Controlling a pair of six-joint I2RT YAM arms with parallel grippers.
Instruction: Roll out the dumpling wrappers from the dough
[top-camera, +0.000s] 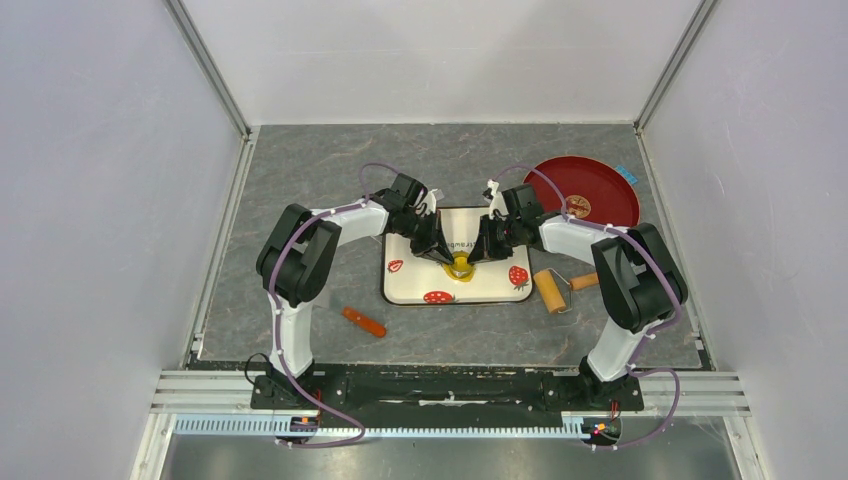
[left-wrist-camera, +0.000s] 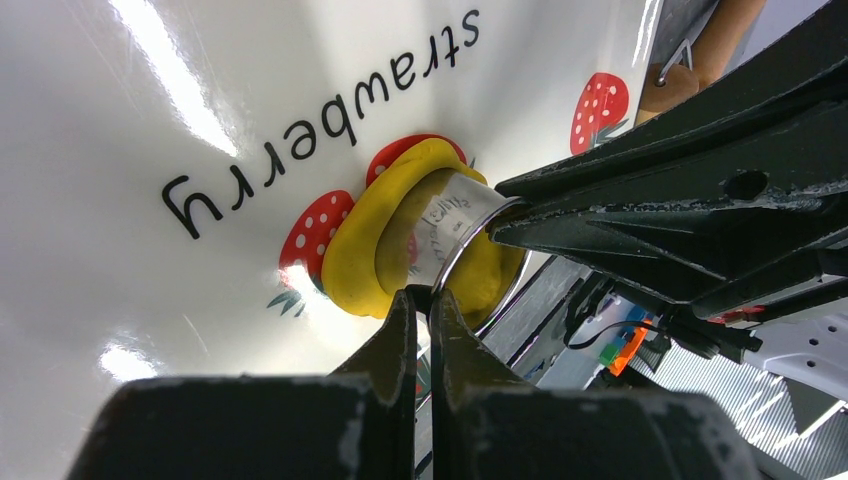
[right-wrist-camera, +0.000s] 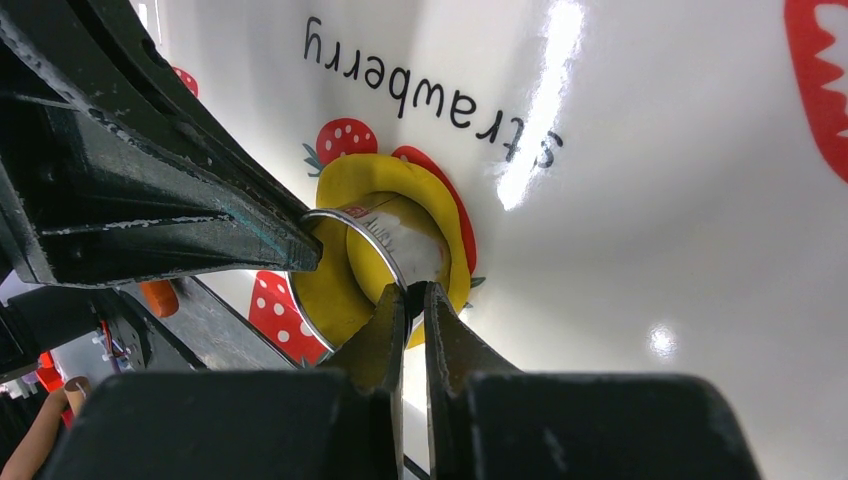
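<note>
The yellow dough (top-camera: 461, 268) lies as a flattened patch on the white strawberry tray (top-camera: 410, 285), near its middle. A small metal ring cutter (left-wrist-camera: 455, 215) stands on the dough, with dough (left-wrist-camera: 350, 250) showing inside and around it. My left gripper (left-wrist-camera: 422, 298) is shut on the ring's near rim. My right gripper (right-wrist-camera: 415, 292) is shut on the opposite rim of the ring cutter (right-wrist-camera: 400, 235), over the dough (right-wrist-camera: 345, 180). In the top view the left gripper (top-camera: 447, 258) and right gripper (top-camera: 476, 257) are on opposite sides of the ring. No separate wrapper disc shows.
A tan wooden roller (top-camera: 549, 290) lies on the table just right of the tray. A red plate (top-camera: 582, 190) sits at the back right. An orange tool (top-camera: 363, 321) lies left of the tray's front. Grey walls close in both sides.
</note>
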